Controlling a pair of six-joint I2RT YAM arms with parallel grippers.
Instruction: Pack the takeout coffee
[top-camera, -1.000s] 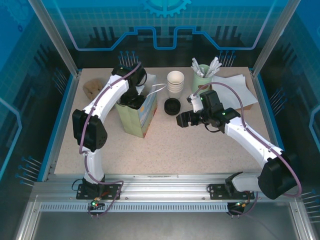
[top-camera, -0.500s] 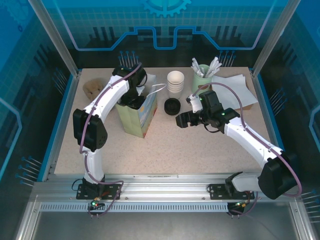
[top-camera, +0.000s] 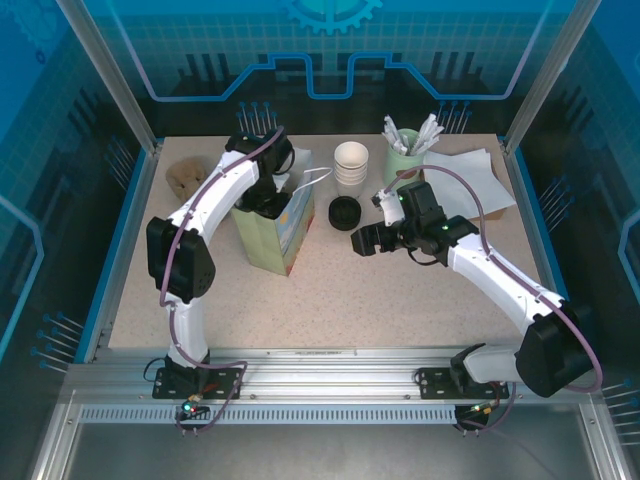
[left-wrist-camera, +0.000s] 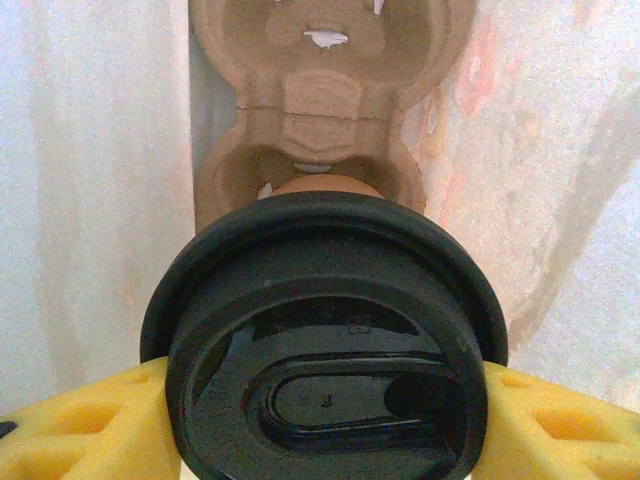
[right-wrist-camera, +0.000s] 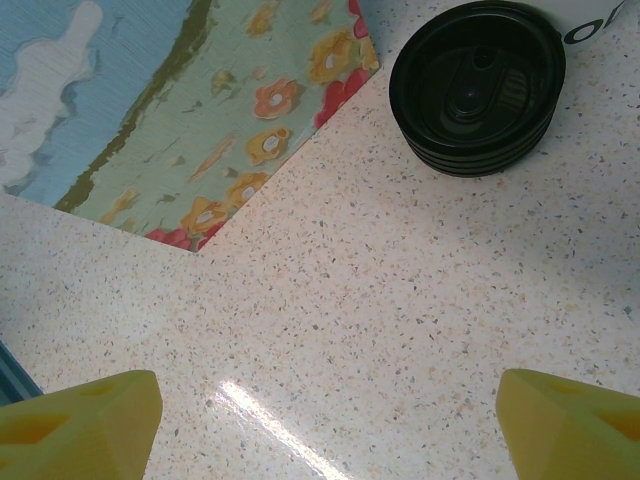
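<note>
My left pincer (left-wrist-camera: 320, 440) clasps the takeout coffee (left-wrist-camera: 325, 330) inside the bag (top-camera: 272, 240). My right pincer (right-wrist-camera: 325, 425) hangs released to its right.

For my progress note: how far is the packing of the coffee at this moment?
Done: the lidded coffee cup is inside the paper bag. In hand: the left gripper holds it over the cardboard tray at the bag's bottom; whether it is seated, I cannot tell. Remaining: release it and pull the gripper out. The right gripper hangs open above the table.
</note>
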